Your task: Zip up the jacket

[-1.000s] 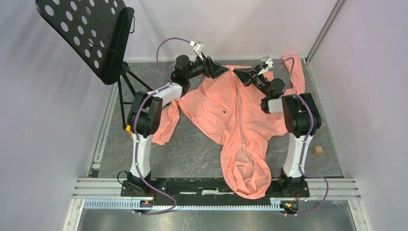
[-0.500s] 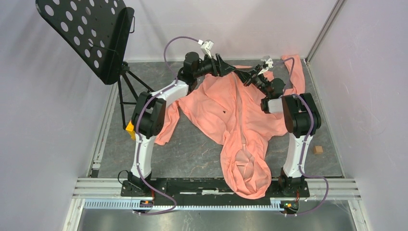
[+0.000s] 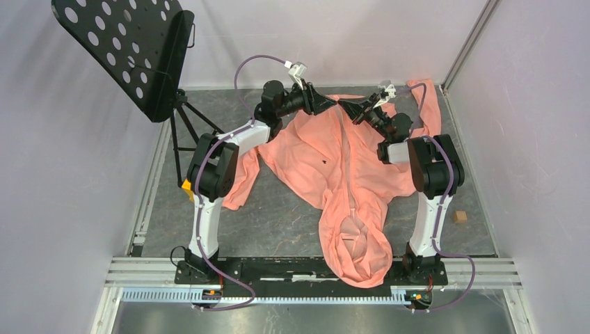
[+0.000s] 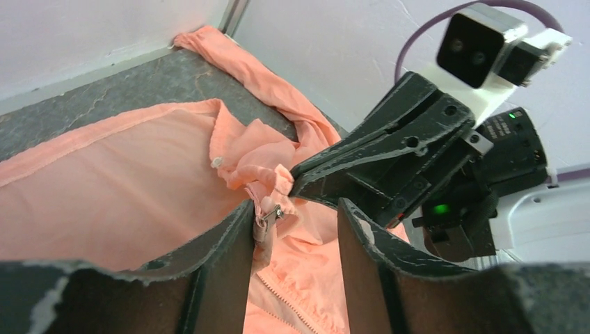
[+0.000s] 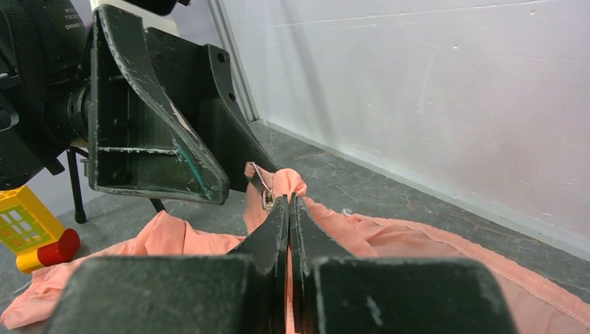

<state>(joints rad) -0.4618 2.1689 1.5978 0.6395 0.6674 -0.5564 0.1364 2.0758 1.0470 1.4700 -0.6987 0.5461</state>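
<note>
- The right claw (image 5: pixel 288 200) is pressed together, and a fold of the jacket (image 3: pixel 306 160) is pinched at its tips, at the far hem beside the zip.
- The pinched fabric is raised into a small bunch above the counter (image 3: pixel 278 216).
- The left claw (image 4: pixel 296 206) is spread and is set tip to tip with the right claw.
- The metal zip pull (image 4: pixel 268 217) is seen in the gap of the left claw, just beside the finger (image 4: pixel 222 257) at the left of the wrist view. It is not clamped from both sides.
- Below the pull, zip teeth (image 4: pixel 282 299) are seen running toward the camera.
- The jacket is spread front up on the counter between the two arms. The hem is placed at the far side near the back wall, and the hood (image 3: pixel 358 254) at the near edge between the arm bases.
- A paler zip strip (image 3: pixel 350 174) is seen down the middle, from the claws toward the hood. How far it is closed cannot be told.
- A small dark mark (image 3: pixel 325 161) is seen left of the strip.
- One sleeve (image 3: pixel 240 181) is draped beside the left arm; the other is stretched into the far right corner.
- A black perforated stand (image 3: pixel 125 49) is set at the far left, and a yellow part (image 3: pixel 186 186) is seen by the left arm.
- A small wooden block (image 3: pixel 458 216) is seen on the counter, right of the right arm.
</note>
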